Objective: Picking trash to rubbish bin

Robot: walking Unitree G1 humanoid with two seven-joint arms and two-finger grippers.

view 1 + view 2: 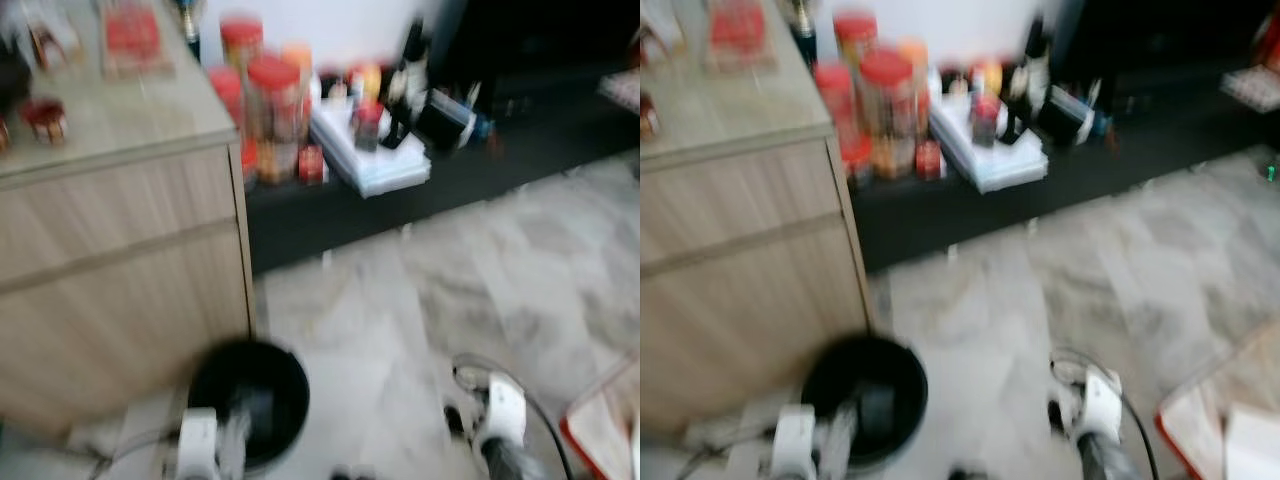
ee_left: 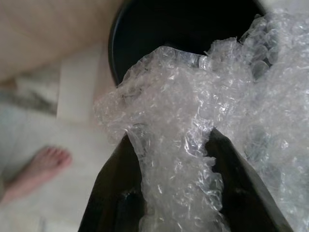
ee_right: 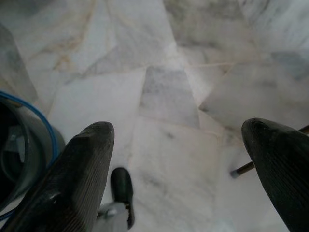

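Wood cabinet [image 1: 110, 260] at far left, blurred. Left gripper [image 2: 176, 193] clamped on crumpled bubble wrap [image 2: 193, 121], held low beside cabinet. Black rubbish bin [image 1: 250, 395] directly ahead of left fingers, mouth up, wrap bunched at its near rim; short forward carry judged enough for drop. Left arm clearly nearer bin. Right gripper [image 3: 178, 159] spread wide, holding nothing, over marble floor [image 3: 164, 92], well apart from bin.
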